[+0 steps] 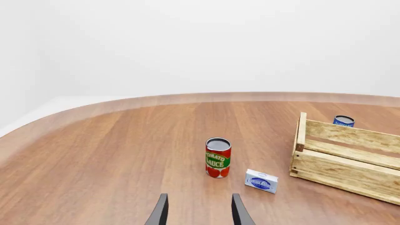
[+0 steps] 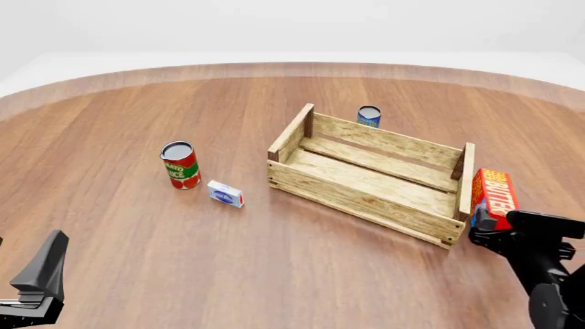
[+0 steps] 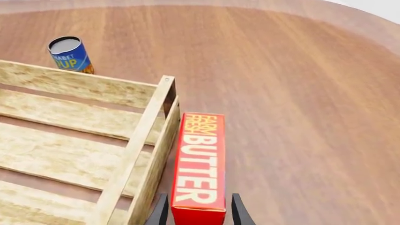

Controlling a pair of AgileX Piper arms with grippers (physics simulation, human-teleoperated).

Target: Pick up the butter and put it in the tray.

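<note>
The butter [image 2: 494,195] is a red-orange carton with white lettering, lying just outside the right end of the tray [image 2: 366,199], a large crate of light wooden slats. In the right wrist view the butter [image 3: 200,159] runs alongside the tray's end wall [image 3: 140,140]. My right gripper [image 3: 198,212] is open, one finger on each side of the carton's near end, and it shows in the front view [image 2: 486,233] right in front of the carton. My left gripper [image 1: 198,208] is open and holds nothing, low at the near left [image 2: 46,257], far from both.
A tomato sauce can [image 2: 180,164] stands left of the tray with a small blue-and-white box [image 2: 225,194] beside it. A blue can [image 2: 368,116] stands behind the tray's far wall. The table's curved edge runs along the back.
</note>
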